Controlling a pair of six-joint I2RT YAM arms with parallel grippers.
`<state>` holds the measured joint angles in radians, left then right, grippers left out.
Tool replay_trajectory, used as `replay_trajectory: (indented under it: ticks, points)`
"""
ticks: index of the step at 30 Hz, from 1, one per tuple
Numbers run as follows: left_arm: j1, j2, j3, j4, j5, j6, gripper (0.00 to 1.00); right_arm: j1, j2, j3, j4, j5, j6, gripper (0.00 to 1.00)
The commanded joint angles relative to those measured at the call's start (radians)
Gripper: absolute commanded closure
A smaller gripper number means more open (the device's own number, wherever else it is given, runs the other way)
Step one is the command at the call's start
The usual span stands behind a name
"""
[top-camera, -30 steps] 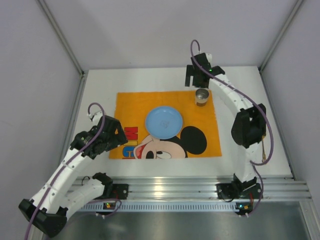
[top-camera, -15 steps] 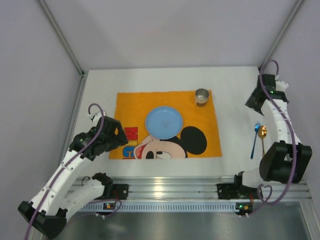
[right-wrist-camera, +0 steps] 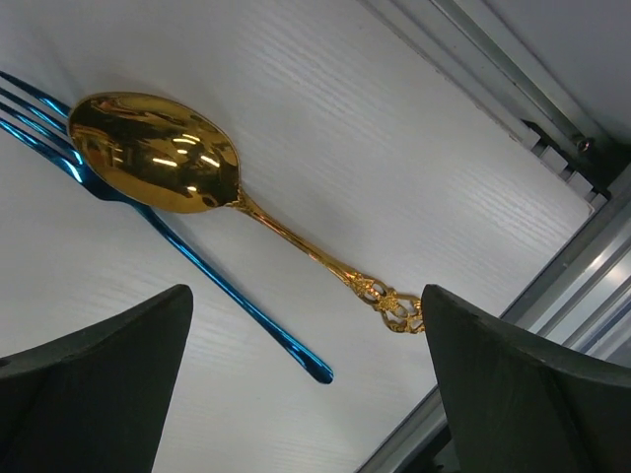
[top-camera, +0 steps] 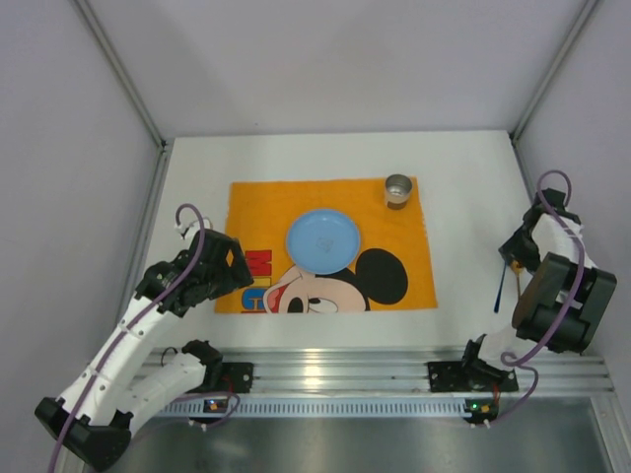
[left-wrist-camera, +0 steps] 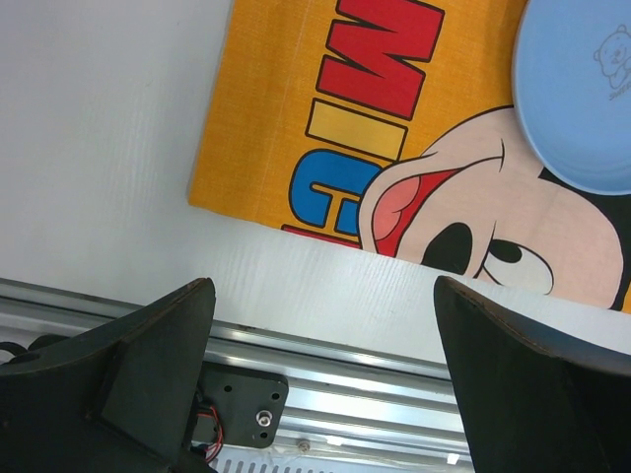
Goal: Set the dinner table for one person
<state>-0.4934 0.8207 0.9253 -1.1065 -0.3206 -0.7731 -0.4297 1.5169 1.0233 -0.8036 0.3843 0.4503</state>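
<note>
The white dinner table (top-camera: pixel 197 187) carries an orange Mickey Mouse placemat (top-camera: pixel 256 212) with a blue plate (top-camera: pixel 323 241) in its middle and a metal cup (top-camera: pixel 398 189) at its far right corner. A gold spoon (right-wrist-camera: pixel 153 153) and a blue fork (right-wrist-camera: pixel 227 286) lie side by side on the table right of the placemat; the fork's handle (top-camera: pixel 501 288) shows from above. My right gripper (top-camera: pixel 515 254) hovers just above them, open and empty (right-wrist-camera: pixel 306 394). My left gripper (top-camera: pixel 235 268) is open and empty over the placemat's near left corner (left-wrist-camera: pixel 325 365).
An aluminium rail (top-camera: pixel 325 370) runs along the table's near edge, and also shows in the left wrist view (left-wrist-camera: pixel 345 345). Grey walls with metal posts (top-camera: pixel 123 74) enclose the table on three sides. The right arm's elbow (top-camera: pixel 562 301) hangs over the near right corner.
My right arm left the cup on the placemat, swung to the table's right side and came down over the spoon and fork. The left arm has not moved.
</note>
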Motion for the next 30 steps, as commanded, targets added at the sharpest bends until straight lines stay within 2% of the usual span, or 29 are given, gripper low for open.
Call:
replay_trajectory:
  ticks: [1, 3, 7, 10, 12, 13, 15, 16, 18, 21, 22, 23, 27, 30]
  points:
    - [0.003, 0.0, -0.008, 0.033, 0.015, 0.02, 0.02, -0.03, 0.006, -0.048, 0.07, -0.005, -0.015, 0.0]
    - [0.003, 0.006, -0.008, 0.031, 0.018, 0.023, 0.03, -0.037, 0.019, -0.077, 0.109, -0.031, -0.013, 0.0]
    - [0.003, 0.018, -0.008, 0.034, 0.022, 0.024, 0.02, -0.043, 0.081, -0.091, 0.145, -0.088, -0.002, 0.08]
    - [0.004, 0.021, -0.008, 0.033, 0.023, 0.026, 0.03, -0.044, 0.109, -0.081, 0.167, -0.096, 0.011, 0.18]
    - [0.003, 0.024, -0.008, 0.031, 0.022, 0.026, 0.03, -0.044, 0.12, -0.077, 0.181, -0.094, 0.013, 0.28]
    - [0.003, 0.024, -0.008, 0.033, 0.02, 0.024, 0.03, -0.046, 0.13, -0.075, 0.19, -0.091, 0.014, 0.4]
    - [0.003, 0.024, -0.008, 0.033, 0.018, 0.023, 0.03, -0.046, 0.147, -0.086, 0.202, -0.09, 0.011, 0.45]
    - [0.003, 0.023, -0.008, 0.03, 0.015, 0.023, 0.03, -0.046, 0.166, -0.094, 0.213, -0.093, 0.013, 0.51]
    - [0.003, 0.023, -0.008, 0.028, 0.012, 0.02, 0.03, -0.046, 0.183, -0.117, 0.233, -0.119, 0.017, 0.52]
    - [0.003, 0.021, -0.008, 0.027, 0.008, 0.017, 0.03, -0.04, 0.181, -0.146, 0.274, -0.172, 0.015, 0.62]
    - [0.004, 0.021, -0.008, 0.027, 0.006, 0.015, 0.03, -0.031, 0.18, -0.15, 0.288, -0.183, 0.01, 0.69]
    - [0.003, 0.023, -0.008, 0.028, 0.005, 0.015, 0.03, -0.023, 0.186, -0.144, 0.288, -0.191, 0.002, 0.71]
    - [0.003, 0.034, -0.006, 0.027, 0.003, 0.012, 0.03, 0.035, 0.197, -0.132, 0.277, -0.208, -0.007, 0.74]
    - [0.003, 0.041, -0.005, 0.025, 0.0, 0.011, 0.03, 0.103, 0.197, -0.129, 0.276, -0.22, -0.004, 0.83]
